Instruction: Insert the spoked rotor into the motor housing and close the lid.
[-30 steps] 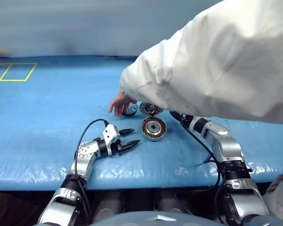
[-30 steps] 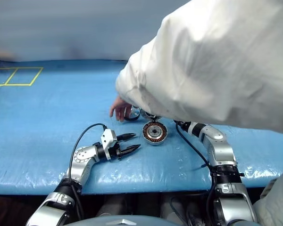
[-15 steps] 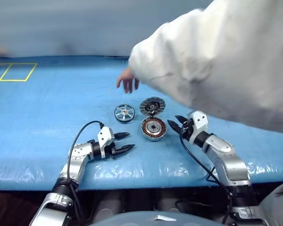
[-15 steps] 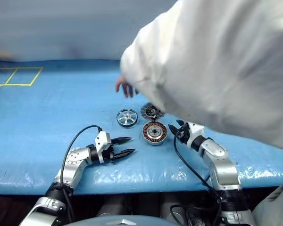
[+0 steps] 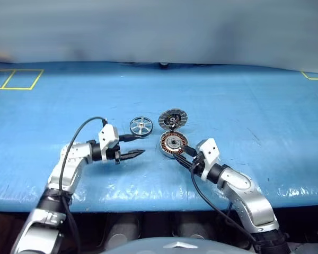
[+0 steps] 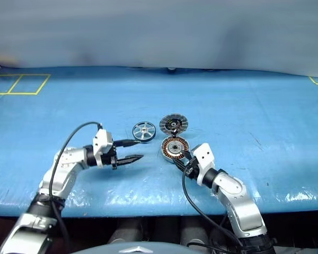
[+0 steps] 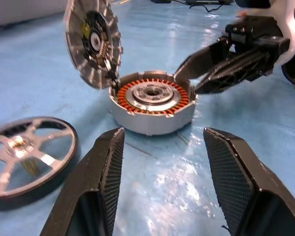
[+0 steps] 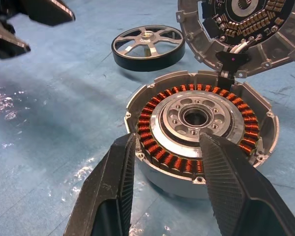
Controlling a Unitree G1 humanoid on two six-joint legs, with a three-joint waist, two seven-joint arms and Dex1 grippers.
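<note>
- Centre of the frame: the wheel (image 5: 141, 126) lies flat on the blue table (image 5: 244, 106), just left of the casing (image 5: 173, 143), whose lid (image 5: 172, 118) stands open.
- The left gripper (image 5: 137, 146) and right gripper (image 5: 181, 157) are both open and empty.
- Risk: the right gripper, close beside the casing, could nudge it or knock the lid.

We look down on a broad surface (image 5: 244, 106) covered in glossy, slightly wrinkled blue sheeting, with yellow tape lines at its far left and far right corners. Near its front middle lies the spoked rotor (image 5: 141, 126), flat on the sheeting. Just beside it, to the right, sits the motor housing (image 5: 173, 143), its copper windings facing up. The lid (image 5: 171, 118) stands tilted open from the housing's far edge, its dark segmented inner face toward us.
</note>
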